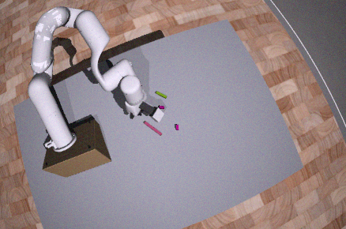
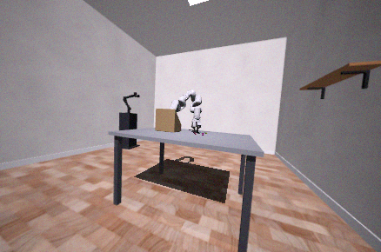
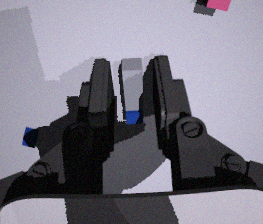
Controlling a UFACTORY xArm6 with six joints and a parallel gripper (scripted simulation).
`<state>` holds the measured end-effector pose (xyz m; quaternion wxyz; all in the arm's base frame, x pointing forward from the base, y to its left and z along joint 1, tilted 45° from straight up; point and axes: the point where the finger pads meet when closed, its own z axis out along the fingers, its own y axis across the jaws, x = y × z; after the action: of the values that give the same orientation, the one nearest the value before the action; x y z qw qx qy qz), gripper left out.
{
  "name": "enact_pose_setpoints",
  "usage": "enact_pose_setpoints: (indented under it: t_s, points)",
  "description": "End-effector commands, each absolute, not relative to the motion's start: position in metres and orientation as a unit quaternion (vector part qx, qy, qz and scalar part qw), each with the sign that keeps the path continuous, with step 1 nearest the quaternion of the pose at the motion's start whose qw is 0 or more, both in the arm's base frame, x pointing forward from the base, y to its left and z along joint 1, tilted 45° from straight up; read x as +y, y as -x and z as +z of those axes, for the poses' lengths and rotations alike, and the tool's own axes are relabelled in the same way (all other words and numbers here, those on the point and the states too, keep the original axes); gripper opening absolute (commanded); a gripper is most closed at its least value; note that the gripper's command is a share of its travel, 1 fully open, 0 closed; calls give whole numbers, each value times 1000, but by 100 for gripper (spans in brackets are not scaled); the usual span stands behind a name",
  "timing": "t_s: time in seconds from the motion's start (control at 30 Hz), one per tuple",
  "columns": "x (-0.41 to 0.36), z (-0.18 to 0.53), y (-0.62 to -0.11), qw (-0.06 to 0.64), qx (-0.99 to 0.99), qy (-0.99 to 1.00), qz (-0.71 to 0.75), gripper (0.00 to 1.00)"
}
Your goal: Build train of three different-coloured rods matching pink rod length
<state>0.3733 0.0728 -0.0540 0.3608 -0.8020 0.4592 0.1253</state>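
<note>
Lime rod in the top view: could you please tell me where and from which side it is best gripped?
Take the lime rod at its middle, coming straight down from above, with the fingers closing across its narrow width. It lies flat on the table, so only its long sides offer a hold, and both look free. The nearest magenta rod lies apart from it.
</note>
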Motion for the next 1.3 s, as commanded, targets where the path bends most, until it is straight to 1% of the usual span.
enact_pose_setpoints:
  t_s: [0.0,0.3,0.93,1.23,1.27]
  points:
    - [72,-54,-374,361,459,802,124,24]
    - [68,-50,-373,361,459,802,124,24]
    - [15,5,-363,361,459,802,124,24]
    - [10,10,-362,361,459,802,124,24]
    - [10,10,-362,361,459,802,124,100]
